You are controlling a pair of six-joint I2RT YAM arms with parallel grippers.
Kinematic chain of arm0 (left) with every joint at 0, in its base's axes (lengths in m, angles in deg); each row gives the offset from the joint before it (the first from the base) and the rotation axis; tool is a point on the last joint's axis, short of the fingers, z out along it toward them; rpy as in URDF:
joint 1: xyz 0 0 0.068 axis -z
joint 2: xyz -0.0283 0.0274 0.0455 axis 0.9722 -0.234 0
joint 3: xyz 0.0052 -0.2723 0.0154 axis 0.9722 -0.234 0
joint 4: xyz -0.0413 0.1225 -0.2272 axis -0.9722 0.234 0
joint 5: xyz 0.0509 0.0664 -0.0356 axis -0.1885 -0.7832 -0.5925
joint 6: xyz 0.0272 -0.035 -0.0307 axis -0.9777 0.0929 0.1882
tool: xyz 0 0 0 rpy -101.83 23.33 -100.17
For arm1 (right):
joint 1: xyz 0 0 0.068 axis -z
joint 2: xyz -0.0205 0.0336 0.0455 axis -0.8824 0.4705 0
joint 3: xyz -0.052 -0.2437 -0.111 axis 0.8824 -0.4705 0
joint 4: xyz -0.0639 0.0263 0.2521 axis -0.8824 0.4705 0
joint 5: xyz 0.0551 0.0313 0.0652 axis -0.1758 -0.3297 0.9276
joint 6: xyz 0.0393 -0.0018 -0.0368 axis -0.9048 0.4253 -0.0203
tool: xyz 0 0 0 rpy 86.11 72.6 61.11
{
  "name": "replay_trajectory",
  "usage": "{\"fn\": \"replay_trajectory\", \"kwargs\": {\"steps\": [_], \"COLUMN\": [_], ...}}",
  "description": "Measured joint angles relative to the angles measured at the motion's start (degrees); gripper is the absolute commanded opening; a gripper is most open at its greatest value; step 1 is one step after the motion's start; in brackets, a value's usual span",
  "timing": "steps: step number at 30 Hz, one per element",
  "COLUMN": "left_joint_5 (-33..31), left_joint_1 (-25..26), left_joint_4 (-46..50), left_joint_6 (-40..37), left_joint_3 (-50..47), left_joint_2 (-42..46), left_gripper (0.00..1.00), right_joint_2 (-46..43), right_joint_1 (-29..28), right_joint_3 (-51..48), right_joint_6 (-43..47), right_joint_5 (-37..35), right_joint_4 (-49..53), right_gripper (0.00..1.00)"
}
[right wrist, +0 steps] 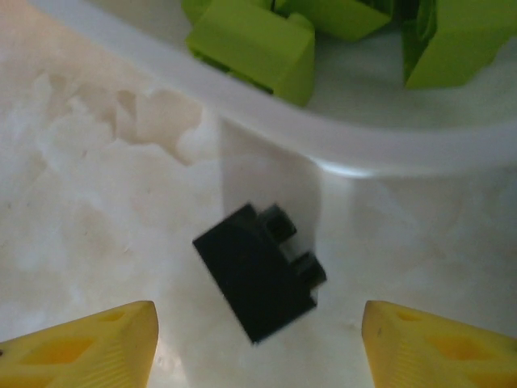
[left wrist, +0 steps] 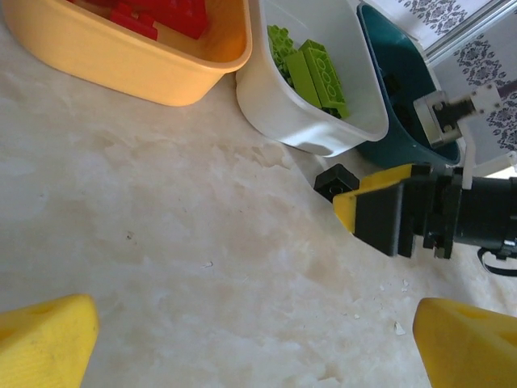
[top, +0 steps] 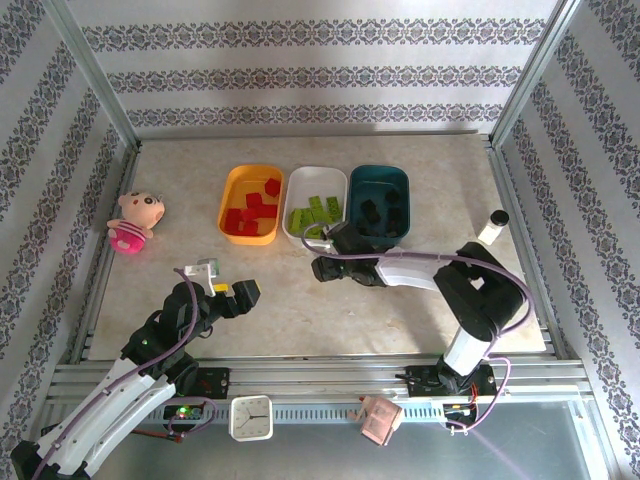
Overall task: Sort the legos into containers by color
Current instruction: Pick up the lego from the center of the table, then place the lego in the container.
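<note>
A lone black lego (right wrist: pixel 258 271) lies on the pale marbled worktop (top: pixel 300 310) just in front of the white tray (top: pixel 318 171), close under the tray's near wall and set askew to it, though the right wrist view shows a sliver of bare surface between the two. The right end effector (right wrist: pixel 258 356) hangs over this brick with its yellow fingertips (right wrist: pixel 81 347) spread wide, one to each side and neither touching it. In the top view the right arm reaches in from the right of the white tray, and the end effector hangs low, just above the surface. Inside the white tray sit the lime green legos (top: pixel 318 210). Touching the white tray on its left is the orange-yellow tray (top: pixel 222 205), which holds the red legos (top: pixel 255 210). Hard against its right is the dark teal tray (top: pixel 380 168), which holds several black legos (top: pixel 375 212). The left end effector (top: pixel 245 292) hovers well apart from the white tray, nearer the arm bases and to the left. It holds nothing, and its fingers stand far apart at the edges of its own wrist view. A pink plush doll (top: pixel 135 220) lies far to the left of the white tray, and a white bottle (top: pixel 493 227) with a black cap stands well to its right, beyond the teal tray.
</note>
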Motion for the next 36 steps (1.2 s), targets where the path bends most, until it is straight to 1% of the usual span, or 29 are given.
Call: {"fn": "replay_trajectory", "kwargs": {"steps": [3,8,11,15,19,24,27,30,31,33,36], "left_joint_5": [0.0,0.0,0.0,0.0,0.0,0.0,0.0,0.0,0.0,0.0,0.1], "left_joint_1": [0.0,0.0,0.0,0.0,0.0,0.0,0.0,0.0,0.0,0.0,0.0], "left_joint_4": [-0.1,-0.2,-0.4,-0.4,-0.5,-1.5,-1.9,-2.9,-3.0,-3.2,-3.5], "left_joint_6": [0.2,0.2,0.2,0.2,0.2,0.2,0.2,0.2,0.2,0.2,0.2], "left_joint_3": [-0.3,-0.5,-0.6,-0.6,-0.6,-0.6,-0.6,-0.6,-0.6,-0.6,-0.6], "left_joint_2": [0.0,0.0,0.0,0.0,0.0,-0.1,-0.4,-1.2,-1.4,-1.9,-2.4], "left_gripper": [1.0,1.0,1.0,1.0,1.0,1.0,1.0,1.0,1.0,1.0,1.0], "right_joint_2": [1.9,3.8,4.0,3.5,-1.3,-13.6,-22.0,-28.2,-29.2,-29.0,-24.4], "right_joint_1": [0.2,0.3,0.3,0.2,-0.5,-1.2,-0.6,3.7,6.3,11.1,17.3], "right_joint_3": [1.3,2.5,2.6,2.4,-0.9,-6.8,-8.3,-8.2,-7.8,-6.8,-4.3], "right_joint_6": [0.4,1.3,1.5,1.6,1.5,0.7,0.4,-0.1,-0.4,-1.2,-2.1], "right_joint_5": [-0.2,-0.5,-0.7,-0.6,-0.2,0.6,0.1,-0.5,-0.7,-1.5,-3.0], "right_joint_4": [-0.7,-1.3,-1.3,-1.5,-1.7,-1.0,1.1,2.1,2.4,2.6,3.1], "right_gripper": [0.56,0.36,0.26,0.19,0.17,0.17,0.16,0.16,0.16,0.16,0.17]}}
